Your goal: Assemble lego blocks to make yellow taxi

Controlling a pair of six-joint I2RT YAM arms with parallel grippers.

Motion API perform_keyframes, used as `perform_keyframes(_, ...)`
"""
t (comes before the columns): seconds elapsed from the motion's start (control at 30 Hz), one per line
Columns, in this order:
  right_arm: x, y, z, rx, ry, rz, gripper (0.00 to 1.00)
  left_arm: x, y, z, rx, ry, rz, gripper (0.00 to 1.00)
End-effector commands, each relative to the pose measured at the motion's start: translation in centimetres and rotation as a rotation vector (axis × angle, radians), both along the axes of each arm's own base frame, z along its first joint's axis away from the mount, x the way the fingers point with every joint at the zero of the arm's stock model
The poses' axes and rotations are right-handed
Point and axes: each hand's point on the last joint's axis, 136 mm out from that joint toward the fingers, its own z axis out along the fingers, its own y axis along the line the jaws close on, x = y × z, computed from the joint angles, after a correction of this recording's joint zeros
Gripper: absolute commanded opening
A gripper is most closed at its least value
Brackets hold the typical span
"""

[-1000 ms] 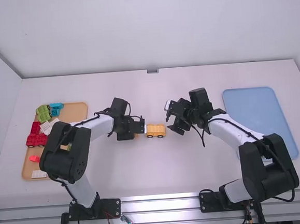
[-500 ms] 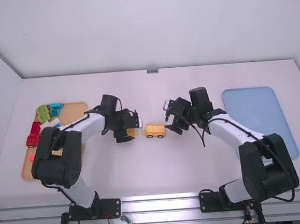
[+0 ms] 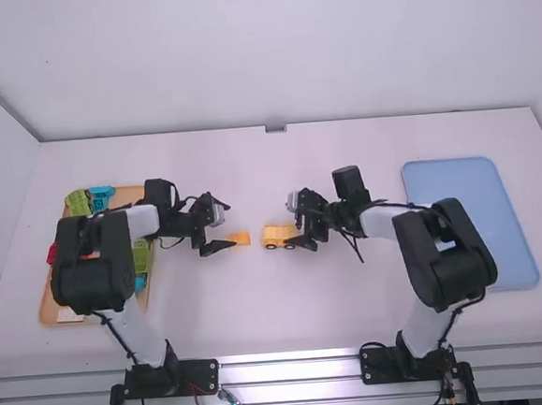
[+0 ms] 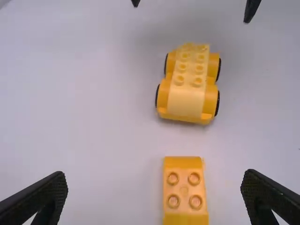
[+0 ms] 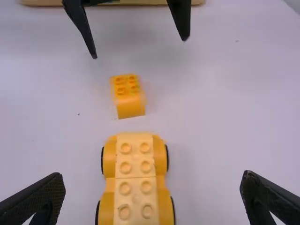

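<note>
In the high view, the left gripper (image 3: 230, 225) and right gripper (image 3: 290, 222) face each other over the white table (image 3: 261, 316), with the four-stud yellow brick (image 3: 241, 238) just beside the wheeled yellow car body (image 3: 278, 236). The left wrist view shows the left gripper's fingers spread, holding nothing, the brick lying between them, its studs up. In the right wrist view, the right gripper's fingers are also spread and empty, the studded car body standing between them.

Left tray (image 3: 131, 192) on table (image 3: 214, 310), bricks (image 3: 78, 204) in it. Right tray (image 3: 468, 206) at right. Between trays, car (image 3: 276, 232); block (image 3: 241, 238) just left of car.
</note>
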Motion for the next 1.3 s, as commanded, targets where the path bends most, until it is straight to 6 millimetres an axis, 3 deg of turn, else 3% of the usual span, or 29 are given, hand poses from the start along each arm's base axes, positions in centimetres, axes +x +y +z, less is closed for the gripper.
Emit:
perform_keyframes(0.0,-0.9,0.3,-0.6,0.038,0.045,0.034,0.99,-0.8,-1.2,-0.3,-0.066,0.014,-0.039,0.99)
perform_keyframes(0.27,-1.5,0.5,-1.1,0.027,0.069,0.043,0.99,-0.6,-0.4,-1.6,-0.019,0.077,0.009,0.99)
perform_keyframes(0.47,-0.9,0.1,-1.8,-0.018,0.04,0.021,0.99,-0.7,-0.8,-0.6,-0.111,0.192,0.061,0.99)
perform_keyframes(0.67,-1.3,0.7,-1.8,-0.025,0.017,0.049,0.99,-1.5,-0.3,-3.1,0.034,0.123,0.026,0.99)
perform_keyframes(1.0,-1.7,1.0,-1.7,-0.015,0.016,0.068,0.99,-1.5,-0.7,-4.5,0.002,0.054,0.064,0.98)
perform_keyframes(1.1,-1.7,1.0,-1.7,-0.013,0.017,0.071,0.99,-1.2,-0.8,-5.2,-0.014,0.066,0.086,0.92)
perform_keyframes(1.13,-1.7,1.0,-1.6,-0.013,0.017,0.07,0.99,-1.1,-0.8,-5.4,-0.017,0.074,0.09,0.78)
perform_keyframes(1.17,-1.7,1.1,-1.7,-0.013,0.017,0.071,0.99,-1.1,-0.7,-5.4,-0.021,0.082,0.091,0.71)
perform_keyframes(1.27,-1.8,1.1,-1.6,-0.012,0.022,0.069,0.99,-1.3,-0.8,-5.0,-0.026,0.075,0.053,0.74)
